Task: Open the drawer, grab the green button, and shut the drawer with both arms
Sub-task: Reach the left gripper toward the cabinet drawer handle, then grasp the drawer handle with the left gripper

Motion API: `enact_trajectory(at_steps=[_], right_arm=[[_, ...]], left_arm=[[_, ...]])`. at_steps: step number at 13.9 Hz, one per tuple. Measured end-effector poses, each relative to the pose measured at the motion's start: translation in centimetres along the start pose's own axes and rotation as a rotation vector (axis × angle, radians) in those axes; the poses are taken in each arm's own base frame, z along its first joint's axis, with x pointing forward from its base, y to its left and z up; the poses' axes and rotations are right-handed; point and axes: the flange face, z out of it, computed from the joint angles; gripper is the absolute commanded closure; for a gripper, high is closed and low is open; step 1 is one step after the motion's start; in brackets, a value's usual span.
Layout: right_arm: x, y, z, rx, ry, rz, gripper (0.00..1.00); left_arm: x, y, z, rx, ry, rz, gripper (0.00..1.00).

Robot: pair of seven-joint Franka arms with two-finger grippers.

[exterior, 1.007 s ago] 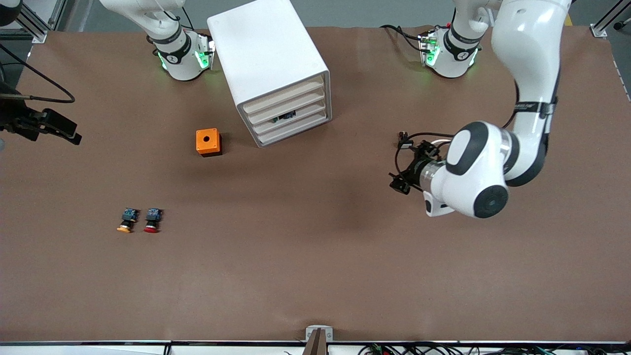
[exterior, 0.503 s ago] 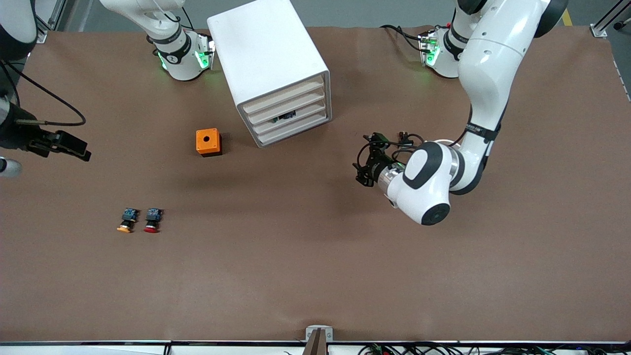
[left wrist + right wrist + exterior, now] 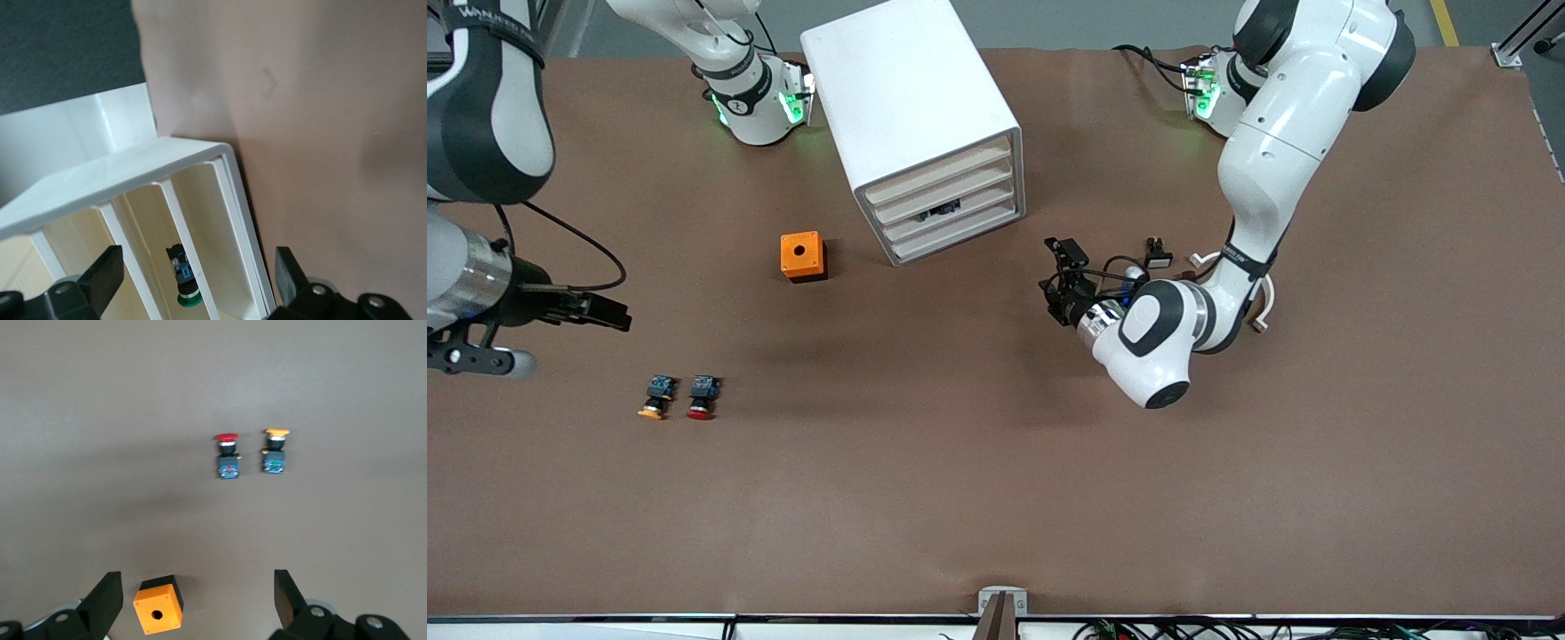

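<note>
The drawer (image 3: 951,210) is shut with the green button (image 3: 185,283) inside, so opening comes first: the left gripper (image 3: 1060,283), jaws spread, must reach its front, while the right gripper (image 3: 600,311), also spread, lowers over the table.

The white cabinet (image 3: 911,116) is running off the front view's top edge, and the green-capped button (image 3: 184,283) is showing only partly between drawer fronts — its drawer (image 3: 951,210) is hiding the rest. The right arm's upper links are leaving the frame.
</note>
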Motion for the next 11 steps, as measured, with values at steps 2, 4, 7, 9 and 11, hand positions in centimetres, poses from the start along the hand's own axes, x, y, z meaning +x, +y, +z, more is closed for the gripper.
enact_trajectory(at_steps=[2, 4, 7, 9, 11], right_arm=[[0.6, -0.2, 1.5, 0.037, -0.024, 0.013, 0.0], [0.9, 0.4, 1.7, 0.048, -0.027, 0.025, 0.0], [0.9, -0.1, 1.2, 0.052, -0.018, 0.047, 0.0], [0.7, -1.5, 1.1, 0.051, -0.016, 0.051, 0.0], [0.4, -3.2, 1.2, 0.047, -0.02, 0.066, 0.0]], left_arm=[[-0.7, 0.1, 2.0, 0.045, -0.001, -0.057, 0.0], [-1.4, 0.1, 4.1, 0.088, 0.006, -0.073, 0.27], [-1.5, 0.7, 5.6, 0.133, -0.014, -0.087, 0.43], [-1.5, 1.2, 6.5, 0.158, -0.022, -0.093, 0.44], [-1.7, 1.4, 7.4, 0.182, -0.032, -0.097, 0.44]])
